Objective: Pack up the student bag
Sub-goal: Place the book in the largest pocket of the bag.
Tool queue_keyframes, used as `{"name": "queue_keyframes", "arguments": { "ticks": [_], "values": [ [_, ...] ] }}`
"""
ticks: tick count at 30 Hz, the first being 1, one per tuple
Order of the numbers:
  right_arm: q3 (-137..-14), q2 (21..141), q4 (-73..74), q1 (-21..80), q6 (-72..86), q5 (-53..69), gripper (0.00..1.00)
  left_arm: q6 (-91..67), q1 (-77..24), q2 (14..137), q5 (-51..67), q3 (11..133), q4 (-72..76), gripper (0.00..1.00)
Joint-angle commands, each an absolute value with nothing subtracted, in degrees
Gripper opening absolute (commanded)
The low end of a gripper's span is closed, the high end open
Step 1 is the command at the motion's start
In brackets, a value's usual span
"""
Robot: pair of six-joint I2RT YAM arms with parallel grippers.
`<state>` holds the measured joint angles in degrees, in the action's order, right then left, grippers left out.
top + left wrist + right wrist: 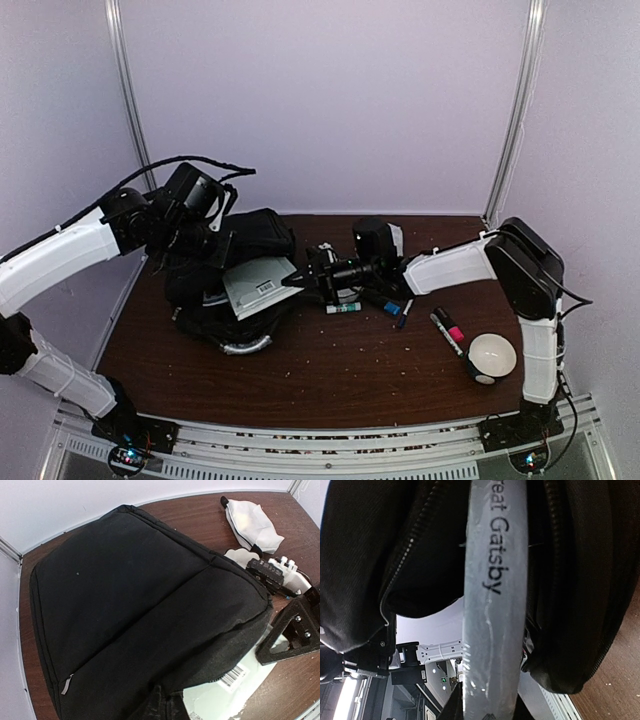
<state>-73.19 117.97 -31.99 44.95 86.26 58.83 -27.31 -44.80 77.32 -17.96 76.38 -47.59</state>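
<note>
The left arm reaches in from the left edge, and its left hand (200, 255) sits at the far-left side of the student bag (258, 236). The jaws are closed tight. In the left wrist view a fold of the bag's black fabric rises to the bottom edge of the picture, where it looks pinched, though the fingers themselves cannot be made out against the black. The student bag (125, 595) lies on the left half of the brown surface (330, 385), with its silvery curved handle (245, 347) toward the near edge. A pale grey book (262, 286) with a barcode label lies tilted in the bag's opening, partly inside it and partly out. In the right wrist view the book's spine (492, 605) runs up into the gap between the zip edges. The right hand (305, 278) grips the book's outer edge, its jaws narrowed onto it, and one of its black fingers (290, 635) shows beside the barcode corner. Just right of that hand a small tube with a green end (343, 308) and a dark marker (401, 312) lie on the surface. A white pouch (250, 522) lies behind them. Further right lie a pink-capped marker (450, 325) and a white bowl (492, 352), close to the right arm's base.
</note>
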Motion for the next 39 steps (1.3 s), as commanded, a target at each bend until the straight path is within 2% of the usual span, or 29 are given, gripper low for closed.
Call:
{"name": "queue_keyframes", "arguments": {
  "ticks": [1,19,22,25,30,32,38,39],
  "values": [
    [-78.2,119.3,-38.4,46.3,87.2,54.7,0.00,-29.4,-45.2,75.1,-17.3,76.1,-41.4,0.00],
    [-88.0,127.8,-26.0,49.7,84.2,43.6,0.01,-30.8,-47.2,73.8,-19.1,75.2,-41.1,0.00],
    [-88.5,128.1,-21.3,50.1,80.9,43.6,0.12,-30.7,-47.3,73.2,-19.7,75.0,-41.1,0.00],
    [-87.3,127.0,-20.4,49.8,79.5,44.5,0.33,-30.7,-47.3,72.1,-20.8,74.6,-41.1,0.00],
    [-86.4,123.2,-15.5,49.5,74.3,45.8,0.45,-30.5,-47.3,71.3,-22.8,73.5,-41.1,0.00],
    [-85.4,120.9,-12.1,49.5,71.8,45.6,0.58,-30.4,-47.3,71.3,-22.8,73.5,-41.0,0.00],
    [-83.5,113.6,1.1,49.5,61.3,41.6,0.78,-29.3,-47.2,70.3,-23.3,73.6,-41.0,0.00],
    [-83.8,112.7,3.9,49.5,58.9,40.3,0.86,-29.1,-47.2,70.1,-23.5,73.6,-41.0,0.00]
  ]
}}
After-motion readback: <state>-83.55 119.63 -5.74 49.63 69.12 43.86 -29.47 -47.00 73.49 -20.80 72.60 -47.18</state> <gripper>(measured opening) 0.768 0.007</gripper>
